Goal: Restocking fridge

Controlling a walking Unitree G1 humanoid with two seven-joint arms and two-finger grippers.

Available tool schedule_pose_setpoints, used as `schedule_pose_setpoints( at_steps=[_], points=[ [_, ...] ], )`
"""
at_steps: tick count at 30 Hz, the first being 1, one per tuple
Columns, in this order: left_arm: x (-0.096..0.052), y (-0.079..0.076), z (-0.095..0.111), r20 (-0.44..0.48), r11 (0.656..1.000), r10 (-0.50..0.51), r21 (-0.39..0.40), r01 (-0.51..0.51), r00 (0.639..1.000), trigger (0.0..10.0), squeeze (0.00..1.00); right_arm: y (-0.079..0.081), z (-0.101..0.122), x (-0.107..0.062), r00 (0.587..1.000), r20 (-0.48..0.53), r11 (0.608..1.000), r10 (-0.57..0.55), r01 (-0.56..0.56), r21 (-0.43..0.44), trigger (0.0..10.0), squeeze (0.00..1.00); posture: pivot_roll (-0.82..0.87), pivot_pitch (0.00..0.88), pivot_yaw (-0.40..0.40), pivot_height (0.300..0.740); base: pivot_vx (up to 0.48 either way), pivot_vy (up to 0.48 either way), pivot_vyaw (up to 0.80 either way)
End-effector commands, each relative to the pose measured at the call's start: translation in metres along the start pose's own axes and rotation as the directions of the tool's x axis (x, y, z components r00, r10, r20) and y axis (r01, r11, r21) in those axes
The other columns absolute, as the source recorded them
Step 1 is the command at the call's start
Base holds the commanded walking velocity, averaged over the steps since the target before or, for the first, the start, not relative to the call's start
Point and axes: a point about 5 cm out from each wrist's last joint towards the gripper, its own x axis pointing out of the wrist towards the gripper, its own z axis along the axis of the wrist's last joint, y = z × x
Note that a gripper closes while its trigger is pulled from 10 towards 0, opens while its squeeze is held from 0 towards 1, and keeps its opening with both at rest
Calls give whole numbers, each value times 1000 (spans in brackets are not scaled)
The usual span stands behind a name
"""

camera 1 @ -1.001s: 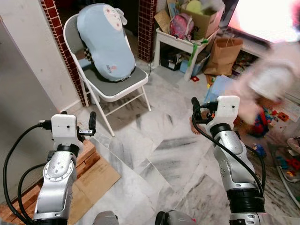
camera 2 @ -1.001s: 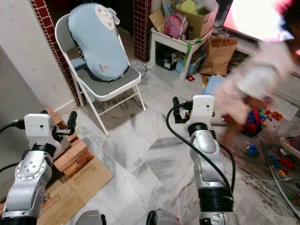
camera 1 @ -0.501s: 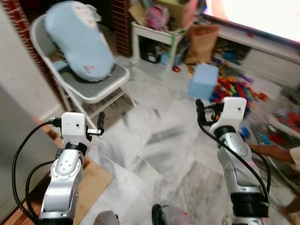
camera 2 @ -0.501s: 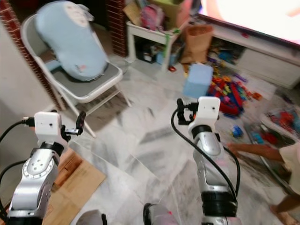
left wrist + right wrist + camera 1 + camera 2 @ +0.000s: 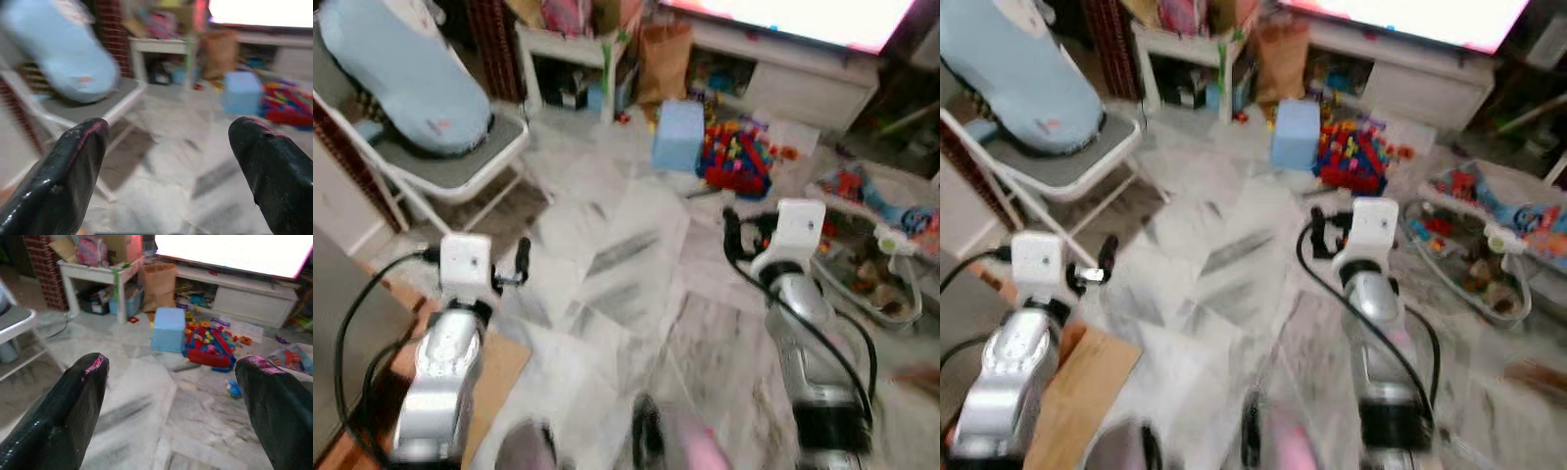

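— Over bare marble floor (image 5: pixel 607 284), short of the blue box (image 5: pixel 677 134): left gripper (image 5: pixel 171 171) spread wide, nothing between the fingers. Same for the right gripper (image 5: pixel 176 406), wide apart and empty, aimed straight at that box.

— And beyond the grippers?

— Beside the blue box, touching or nearly so, a heap of red and mixed toy bricks (image 5: pixel 736 162). Behind the box, a brown paper bag (image 5: pixel 663 61) and a white side table (image 5: pixel 563 49) stuffed with clutter. Further behind, a low white TV cabinet (image 5: pixel 783 83) under a bright screen (image 5: pixel 793 15). Well off to the box's left, a white folding chair (image 5: pixel 440 171) carrying a pale blue cushion (image 5: pixel 406 73). Nearer the robot on that side, a sheet of cardboard (image 5: pixel 494 367) flat on the floor. To the box's right, a wire tray of toys (image 5: pixel 871 274).

— Fridge anywhere? Groceries?

— Neither to be made out. No stock in either gripper, none on the floor.

— So which step?

— By judgement, walking or turning through the room, blurred as if mid-stride; restocking proper not begun. Next move likely calls for finding the fridge or the goods, steering wide of the bricks and the chair legs, arms kept tucked.

— Any writing or labels?

— Small mark on the cushion, too blurred to read. Nothing legible elsewhere.
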Motion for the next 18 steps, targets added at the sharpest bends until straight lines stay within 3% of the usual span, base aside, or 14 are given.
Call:
schedule_pose_setpoints(
  at_steps=[1, 14, 18],
  points=[
    [-2, -1, -7, -36, 1000, -3, -11, 2, 999, 10000, 0, -1, 4, 1, 1000, 8, 1000, -9, 9, -9, 10000, 0, 45, 143, -27, 740, 0, 0, -712],
    [-1, 2, -4, -27, 998, -34, -54, 33, 999, 10000, 0, 3, 5, 0, 1000, 3, 999, -8, 8, 35, 10000, 0, 45, 149, -19, 740, 0, 0, -748],
    [0, 2, -3, -25, 998, -33, -60, 32, 999, 10000, 0, 3, 5, 0, 1000, -1, 998, 1, -1, 65, 10000, 0, 41, 149, -19, 740, 0, 313, -761]
  ],
)
